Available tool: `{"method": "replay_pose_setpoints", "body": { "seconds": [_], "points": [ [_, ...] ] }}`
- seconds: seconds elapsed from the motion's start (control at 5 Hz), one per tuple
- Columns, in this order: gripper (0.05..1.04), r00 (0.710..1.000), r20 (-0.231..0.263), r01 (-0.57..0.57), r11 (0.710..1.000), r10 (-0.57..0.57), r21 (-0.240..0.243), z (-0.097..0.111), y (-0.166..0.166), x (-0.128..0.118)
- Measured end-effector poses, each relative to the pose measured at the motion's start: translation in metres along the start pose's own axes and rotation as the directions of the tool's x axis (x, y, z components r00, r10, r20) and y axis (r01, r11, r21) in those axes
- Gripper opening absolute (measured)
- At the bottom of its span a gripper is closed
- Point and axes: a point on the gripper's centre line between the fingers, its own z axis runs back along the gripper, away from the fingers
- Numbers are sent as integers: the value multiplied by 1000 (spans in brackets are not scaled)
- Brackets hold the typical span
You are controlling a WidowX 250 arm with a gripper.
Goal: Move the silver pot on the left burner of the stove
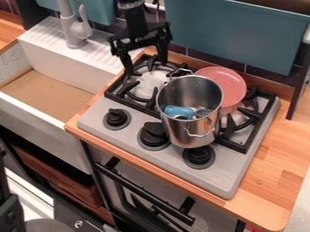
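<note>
Gripper (pixel 146 68) hangs over the left burner (pixel 150 85), jaws wide apart, pointing down, one on each side of the burner's back part. Silver pot (pixel 192 122) is off to the right and nearer the counter's front edge, between left and right burners. Pot looks upright, open top, one wire handle toward the left burner, other toward the front right. Blue item (pixel 179 112) inside it; can't tell what it is.

Pink plate (pixel 227 81) just behind the pot, over the back part of the right burner (pixel 237 118). Can't tell if plate and pot touch.

Stove (pixel 227 170) has three black knobs (pixel 153 135) in a row along its front, the rightmost just beside the pot. Wooden counter (pixel 284 140) around it. White sink (pixel 66 100) left of the stove, grey faucet (pixel 74 31) at its back.
</note>
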Motion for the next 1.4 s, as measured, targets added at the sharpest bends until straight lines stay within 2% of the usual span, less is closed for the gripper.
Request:
{"method": "replay_pose_setpoints", "body": {
  "seconds": [0.2, 0.4, 0.6, 1.0, 1.4],
  "points": [
    [994, 1000, 11, 25, 999, -24, -29, 17, -8, -15],
    [994, 999, -13, 36, 998, -37, -54, 31, -12, -26],
    [994, 998, -29, 46, 998, -48, -51, 38, -15, -34],
    [994, 985, -14, 174, 984, -173, 40, 9, -3, -57],
    [994, 969, -38, 244, 970, -244, -4, -2, -2, -67]
  ]
}}
